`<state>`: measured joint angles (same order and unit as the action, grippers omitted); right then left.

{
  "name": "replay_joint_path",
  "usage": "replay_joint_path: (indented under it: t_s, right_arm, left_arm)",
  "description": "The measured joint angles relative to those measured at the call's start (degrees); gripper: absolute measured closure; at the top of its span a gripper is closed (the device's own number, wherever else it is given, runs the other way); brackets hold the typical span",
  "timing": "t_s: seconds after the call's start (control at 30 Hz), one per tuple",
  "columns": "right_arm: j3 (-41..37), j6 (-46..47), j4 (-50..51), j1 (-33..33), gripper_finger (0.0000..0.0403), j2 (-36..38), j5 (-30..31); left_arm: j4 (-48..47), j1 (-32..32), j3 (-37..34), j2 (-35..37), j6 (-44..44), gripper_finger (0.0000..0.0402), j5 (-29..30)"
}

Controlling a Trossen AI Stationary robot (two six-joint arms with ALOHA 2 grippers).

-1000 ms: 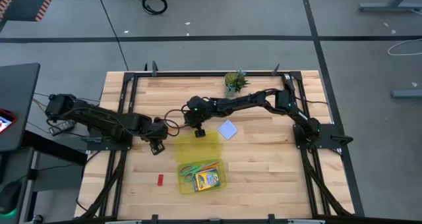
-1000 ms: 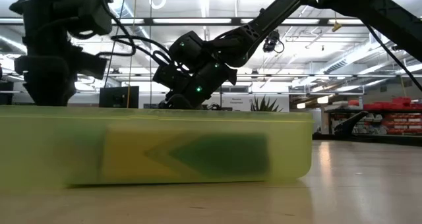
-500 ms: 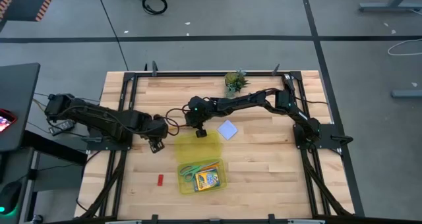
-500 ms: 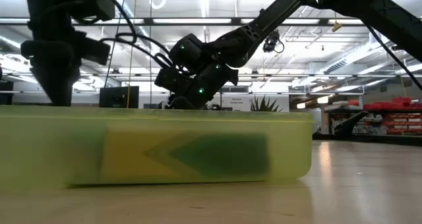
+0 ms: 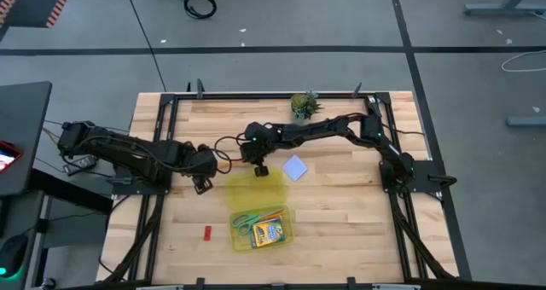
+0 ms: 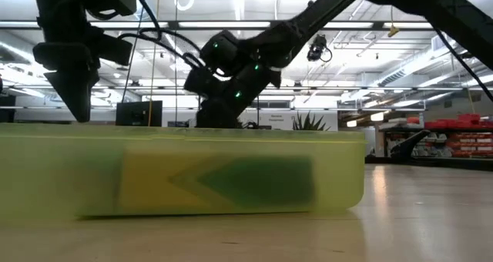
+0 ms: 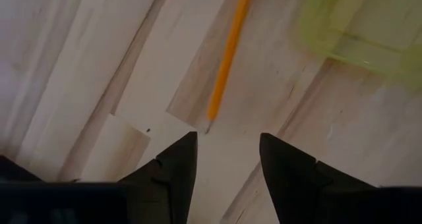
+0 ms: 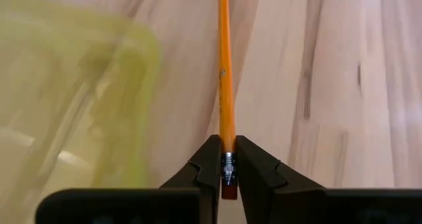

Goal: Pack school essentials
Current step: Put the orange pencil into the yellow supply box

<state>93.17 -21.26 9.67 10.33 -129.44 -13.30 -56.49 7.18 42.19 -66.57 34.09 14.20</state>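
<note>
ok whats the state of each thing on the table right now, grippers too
right gripper: shut on orange pencil
left gripper: open, holding nothing
yellow case: open, scissors and crayon box inside
yellow lid: off, flat beside the case
blue note pad: on the table, unpacked
red block: on the table, unpacked
potted plant: upright

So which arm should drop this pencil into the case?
Right. Its tool is already shut on the orange pencil at the eraser end, beside the yellow case. The left tool is open, holding nothing, near the pencil's tip.
</note>
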Motion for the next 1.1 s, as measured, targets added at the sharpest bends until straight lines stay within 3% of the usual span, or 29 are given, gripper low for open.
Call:
replay_joint_path:
  t_s: [0.37,1.1]
  right_arm:
    - [0.0,0.5,7.8,-0.3,0.0356,6.4,-0.8]
    - [-0.1,4.6,24.3,-2.7,0.0356,9.9,-8.3]
  left_arm:
    - [0.3,0.0,0.0,0.0,-4.6,0.023,0.1]
    - [1.1,0.0,0.0,0.0,-6.9,0.023,-0.5]
